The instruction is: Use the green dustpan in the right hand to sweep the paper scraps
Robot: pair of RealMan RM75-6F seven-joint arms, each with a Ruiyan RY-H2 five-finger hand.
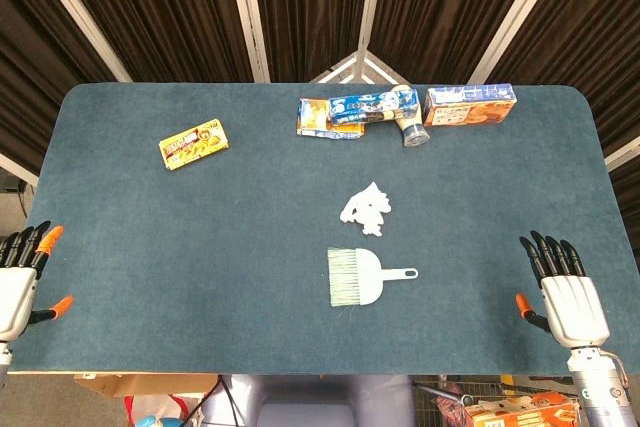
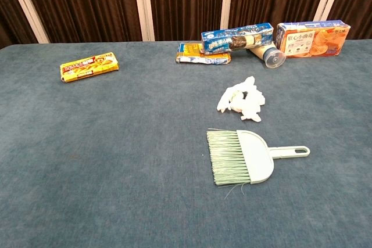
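Teal felt-like table [image 1: 150, 247] cover, bearing all items listed. Nearest the robot, at the front corners: left hand [image 1: 20, 277], fingers spread and holding nothing, held above the table's left edge; right hand [image 1: 565, 292], likewise flat with fingers apart and empty, at the right front, well apart from the tool. Neither appears in the chest view. Next out, near the table's middle: green dustpan [image 1: 360, 277], a pale green brush-like tool lying flat, bristles [image 2: 225, 156] fanned toward the left, handle [image 2: 290, 151] pointing right toward the right hand's side, presumably laid so for an easy pickup by that hand. Not yet taken up; the grasp looks to be the step still ahead. Just beyond it, close but not touching: paper scraps [image 1: 367, 207], a small white crumpled cluster, placed directly past the tool so a short stroke would meet them. Far left: yellow snack box [image 1: 194, 144], lying alone. Far edge, grouped together: blue biscuit pack [image 1: 375, 105] laid over an orange-and-blue packet [image 1: 318, 119], a tipped cylindrical container [image 1: 412, 131], and an orange carton [image 1: 470, 105]. Behind, dark curtains [image 1: 150, 7].
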